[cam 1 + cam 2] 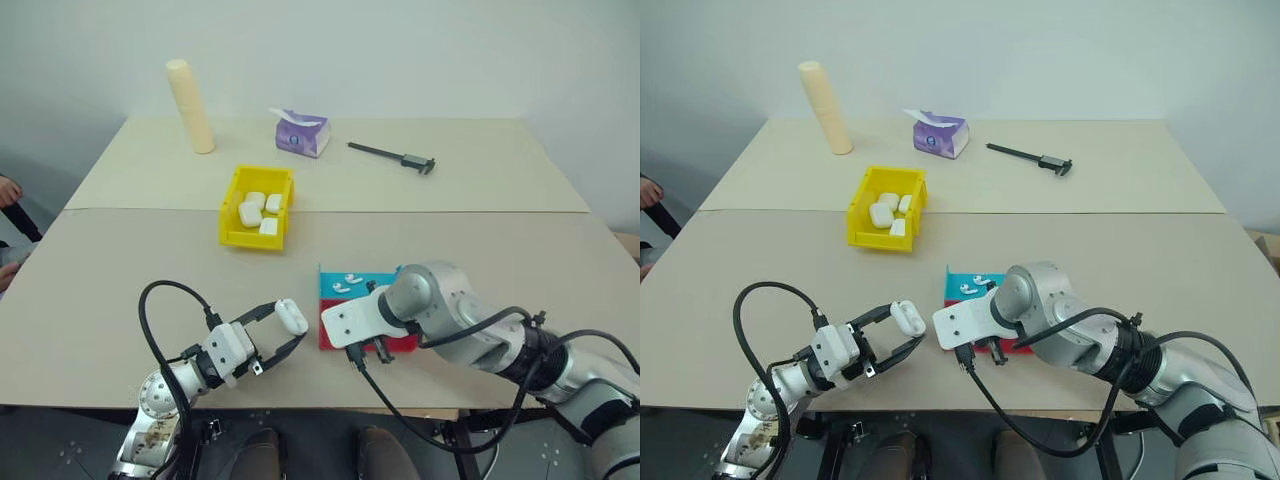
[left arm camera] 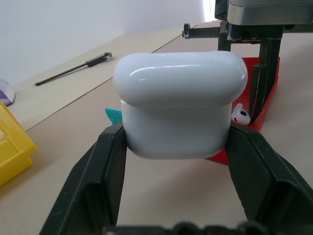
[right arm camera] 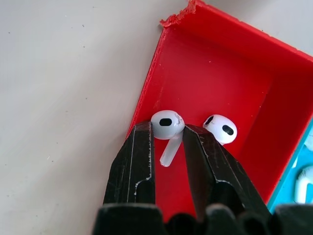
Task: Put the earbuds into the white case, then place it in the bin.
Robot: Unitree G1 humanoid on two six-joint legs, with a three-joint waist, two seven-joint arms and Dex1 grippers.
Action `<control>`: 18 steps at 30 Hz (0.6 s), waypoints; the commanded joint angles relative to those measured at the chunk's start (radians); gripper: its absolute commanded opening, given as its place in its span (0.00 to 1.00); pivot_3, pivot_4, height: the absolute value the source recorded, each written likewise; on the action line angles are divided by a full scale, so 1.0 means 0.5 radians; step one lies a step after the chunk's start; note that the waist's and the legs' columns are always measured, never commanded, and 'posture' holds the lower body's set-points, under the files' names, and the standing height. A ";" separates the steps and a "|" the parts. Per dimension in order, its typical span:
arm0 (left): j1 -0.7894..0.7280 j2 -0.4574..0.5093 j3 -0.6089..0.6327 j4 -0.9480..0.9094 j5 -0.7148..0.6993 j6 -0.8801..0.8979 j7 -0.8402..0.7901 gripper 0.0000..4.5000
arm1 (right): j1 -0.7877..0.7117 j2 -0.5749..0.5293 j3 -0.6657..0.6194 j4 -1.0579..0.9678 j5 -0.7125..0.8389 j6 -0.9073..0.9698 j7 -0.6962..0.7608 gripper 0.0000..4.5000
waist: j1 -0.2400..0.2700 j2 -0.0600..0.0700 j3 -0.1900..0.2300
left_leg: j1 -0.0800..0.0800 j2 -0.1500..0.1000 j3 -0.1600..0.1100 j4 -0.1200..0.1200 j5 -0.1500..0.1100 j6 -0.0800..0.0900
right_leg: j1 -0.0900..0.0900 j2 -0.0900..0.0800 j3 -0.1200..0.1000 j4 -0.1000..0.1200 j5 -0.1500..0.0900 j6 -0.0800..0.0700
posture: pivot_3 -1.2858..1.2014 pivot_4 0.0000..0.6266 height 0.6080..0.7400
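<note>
Risk: right gripper is pinching one earbud by its stem in the red tray | you could be flicking it out if it slips | left gripper is clamping the white case, lid up.

Your left gripper held the case above the surface; your right gripper pointed down over the red tray.

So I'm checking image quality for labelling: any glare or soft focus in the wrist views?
Left wrist view: a bright highlight streaks the white case lid, and the background caliper looks soft. Right wrist view: the earbud between the fingers is sharp, with small glints.
</note>
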State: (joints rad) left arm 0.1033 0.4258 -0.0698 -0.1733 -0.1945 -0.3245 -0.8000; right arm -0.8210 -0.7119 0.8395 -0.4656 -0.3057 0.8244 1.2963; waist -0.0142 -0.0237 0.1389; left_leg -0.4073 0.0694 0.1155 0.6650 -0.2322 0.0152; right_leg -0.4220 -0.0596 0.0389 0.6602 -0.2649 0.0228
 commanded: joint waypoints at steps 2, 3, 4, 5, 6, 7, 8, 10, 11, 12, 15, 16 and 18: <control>-0.102 0.044 0.016 -0.066 -0.103 -0.008 -0.053 0.61 | 0.019 0.004 -0.277 -0.189 0.100 0.182 -0.050 0.16 | 0.001 0.000 0.000 | 0.000 0.000 0.000 0.000 0.000 0.000 | 0.000 0.000 0.000 0.000 0.000 0.000 | 0.52 0.24 1.00; -0.117 0.052 0.019 -0.063 -0.118 -0.004 -0.065 0.61 | 0.023 0.005 -0.307 -0.214 0.116 0.213 -0.059 0.16 | 0.000 0.000 0.000 | 0.000 0.000 0.000 0.000 0.000 0.000 | 0.000 0.000 0.000 -0.001 0.000 0.000 | 0.52 0.24 1.00; -0.140 0.056 0.018 -0.071 -0.141 0.016 -0.075 0.61 | 0.036 0.005 -0.378 -0.251 0.160 0.253 -0.069 0.16 | 0.000 0.000 0.000 | 0.000 0.000 0.000 0.000 0.000 0.000 | 0.000 0.000 0.000 -0.001 0.000 0.000 | 0.52 0.24 1.00; -0.167 0.058 0.018 -0.084 -0.181 0.038 -0.090 0.61 | 0.043 0.014 -0.466 -0.286 0.202 0.322 -0.091 0.16 | 0.000 0.000 0.000 | 0.000 0.000 0.000 0.000 0.000 0.000 | 0.000 0.000 0.000 -0.001 0.000 0.000 | 0.52 0.24 1.00; -0.204 0.066 0.014 -0.103 -0.240 0.071 -0.124 0.61 | 0.059 0.029 -0.612 -0.323 0.264 0.388 -0.118 0.16 | 0.001 0.000 0.000 | 0.000 0.000 0.000 -0.001 0.000 0.000 | 0.000 0.000 0.000 -0.001 0.000 0.000 | 0.52 0.24 1.00; -0.240 0.070 0.008 -0.119 -0.298 0.098 -0.162 0.61 | 0.073 0.036 -0.750 -0.355 0.318 0.449 -0.148 0.16 | 0.001 0.000 0.000 | -0.001 0.000 0.000 -0.001 0.000 0.000 | 0.000 0.000 0.000 -0.001 0.000 0.000 | 0.52 0.24 1.00; -0.266 0.077 0.012 -0.128 -0.352 0.122 -0.196 0.61 | 0.079 0.046 -0.844 -0.379 0.357 0.492 -0.181 0.16 | 0.002 0.000 0.000 | -0.001 0.000 -0.001 -0.001 0.000 0.000 | 0.000 0.000 -0.001 -0.001 0.000 0.000 | 0.52 0.24 1.00; -0.323 0.093 -0.009 -0.205 -0.454 0.309 -0.203 0.61 | 0.109 0.043 -1.100 -0.413 0.472 0.564 -0.218 0.16 | 0.001 0.000 0.000 | -0.001 0.000 -0.001 -0.001 0.000 0.000 | 0.001 0.000 -0.001 -0.002 0.000 0.000 | 0.52 0.24 1.00; -0.344 0.125 -0.022 -0.259 -0.528 0.437 -0.221 0.61 | 0.141 0.054 -1.229 -0.424 0.515 0.545 -0.254 0.16 | 0.004 -0.001 0.000 | -0.001 0.000 -0.001 -0.001 0.000 0.000 | 0.001 0.000 -0.001 -0.003 0.000 0.000 | 0.52 0.24 1.00; -0.364 0.133 -0.035 -0.297 -0.608 0.489 -0.274 0.61 | 0.182 0.076 -1.376 -0.424 0.560 0.515 -0.300 0.16 | 0.003 -0.001 0.000 | -0.002 0.000 -0.001 -0.001 0.000 0.000 | 0.002 0.000 -0.001 -0.004 0.000 0.000 | 0.52 0.24 1.00; -0.415 0.167 -0.043 -0.367 -0.771 0.595 -0.415 0.61 | 0.318 0.177 -1.732 -0.421 0.671 0.338 -0.467 0.16 | 0.004 -0.001 0.000 | -0.003 -0.001 -0.002 -0.003 0.000 0.000 | 0.002 0.000 -0.002 -0.006 0.000 0.001 | 0.52 0.24 1.00; -0.448 0.179 -0.049 -0.376 -0.801 0.640 -0.450 0.61 | 0.370 0.254 -1.890 -0.437 0.766 0.270 -0.494 0.16 | 0.004 -0.001 0.000 | -0.003 -0.001 -0.001 -0.003 0.000 0.000 | 0.002 0.000 -0.001 -0.006 0.000 0.001 | 0.52 0.24 1.00; -0.500 0.203 -0.030 -0.372 -0.877 0.704 -0.524 0.61 | 0.457 0.399 -2.100 -0.493 0.952 0.104 -0.538 0.16 | 0.001 -0.001 0.001 | -0.002 -0.001 -0.002 -0.004 0.000 0.000 | 0.003 0.001 -0.001 -0.006 0.000 0.001 | 0.52 0.24 1.00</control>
State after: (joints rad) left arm -0.1246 0.5167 -0.0976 -0.3210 -0.5845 0.0063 -1.0333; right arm -0.5952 -0.5319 -0.1225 -0.6540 0.0944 0.9516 1.0501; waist -0.0135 -0.0243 0.1392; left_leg -0.4079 0.0690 0.1147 0.6632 -0.2320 0.0149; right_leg -0.4208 -0.0585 0.0385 0.6576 -0.2647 0.0233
